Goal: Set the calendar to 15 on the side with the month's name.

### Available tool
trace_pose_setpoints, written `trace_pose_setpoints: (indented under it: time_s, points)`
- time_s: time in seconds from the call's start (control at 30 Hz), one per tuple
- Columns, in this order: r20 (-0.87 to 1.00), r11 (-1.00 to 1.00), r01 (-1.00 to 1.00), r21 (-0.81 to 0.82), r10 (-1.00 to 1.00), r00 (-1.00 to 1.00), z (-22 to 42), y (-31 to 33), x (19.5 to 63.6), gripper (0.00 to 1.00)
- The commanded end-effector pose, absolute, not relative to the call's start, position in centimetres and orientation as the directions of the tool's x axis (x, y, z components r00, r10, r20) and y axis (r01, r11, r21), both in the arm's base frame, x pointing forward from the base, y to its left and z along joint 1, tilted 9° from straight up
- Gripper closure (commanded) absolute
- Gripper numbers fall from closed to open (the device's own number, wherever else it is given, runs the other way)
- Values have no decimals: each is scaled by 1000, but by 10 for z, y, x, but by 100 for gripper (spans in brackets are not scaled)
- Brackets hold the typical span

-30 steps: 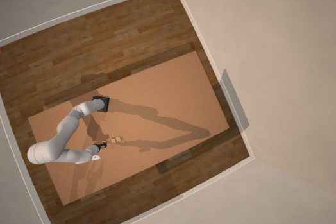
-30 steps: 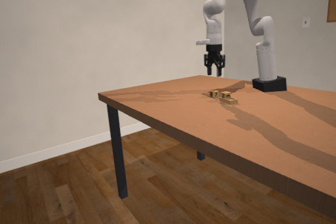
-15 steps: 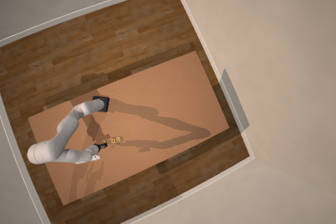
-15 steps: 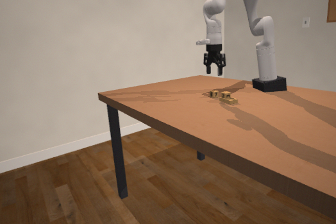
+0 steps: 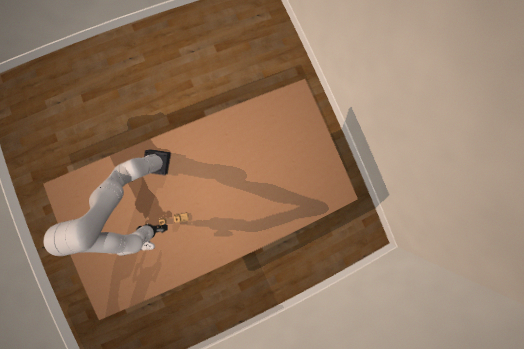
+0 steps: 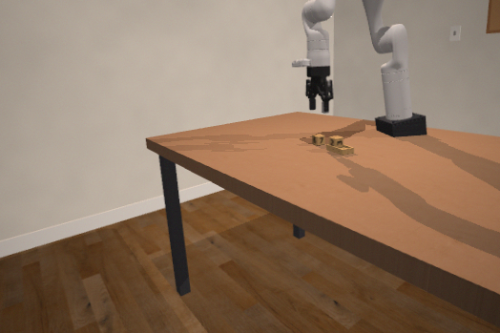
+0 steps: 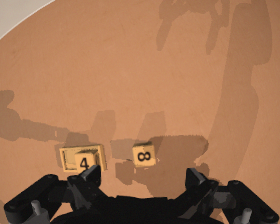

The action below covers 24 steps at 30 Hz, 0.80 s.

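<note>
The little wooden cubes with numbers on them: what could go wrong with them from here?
The open black claw might knock the pale wooden cube showing a sideways 8 when it comes down. That cube stands outside the yellowish wooden tray, so it could catch on the rim going in.

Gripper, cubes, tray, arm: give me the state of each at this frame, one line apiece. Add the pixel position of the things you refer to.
gripper (image 5: 161, 228) (image 6: 319, 111) (image 7: 143, 177): open, empty, raised above the table
cube with the 8 on top (image 5: 162, 221) (image 6: 318, 139) (image 7: 144, 155): on the table, outside the tray
cube with the 4 on top (image 6: 336, 140) (image 7: 84, 162): at the tray, exact seating unclear
tray (image 6: 341, 149) (image 7: 64, 160): on the table, part of its floor uncovered
arm (image 5: 106, 200) (image 6: 319, 48): bent, gripper pointing down
</note>
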<state>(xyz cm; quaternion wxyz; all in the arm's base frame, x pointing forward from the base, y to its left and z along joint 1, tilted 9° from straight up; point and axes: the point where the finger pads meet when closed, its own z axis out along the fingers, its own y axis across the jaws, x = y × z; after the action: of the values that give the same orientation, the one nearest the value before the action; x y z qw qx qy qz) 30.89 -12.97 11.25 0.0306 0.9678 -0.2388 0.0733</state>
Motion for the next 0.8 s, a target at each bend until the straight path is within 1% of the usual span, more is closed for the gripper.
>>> trace_pose_setpoints:
  time_s: [0.0,0.07,0.23,0.37,0.53,0.57,0.63,0.77]
  points:
    - [155,-857,-514,18,-506,848,112,-128,309,0]
    - [155,-857,-514,18,-506,848,112,-128,309,0]
    - [151,-741,-672,-14,-666,731,109,-128,308,0]
    - [142,-600,-799,-42,-795,590,108,-128,307,0]
    - [126,-378,-923,-76,-922,367,106,-128,307,0]
    - [122,-330,-940,-83,-940,319,106,-128,307,0]
    - [122,-330,-940,-83,-940,319,106,-128,307,0]
    - [106,-140,-984,-107,-986,129,105,-129,308,0]
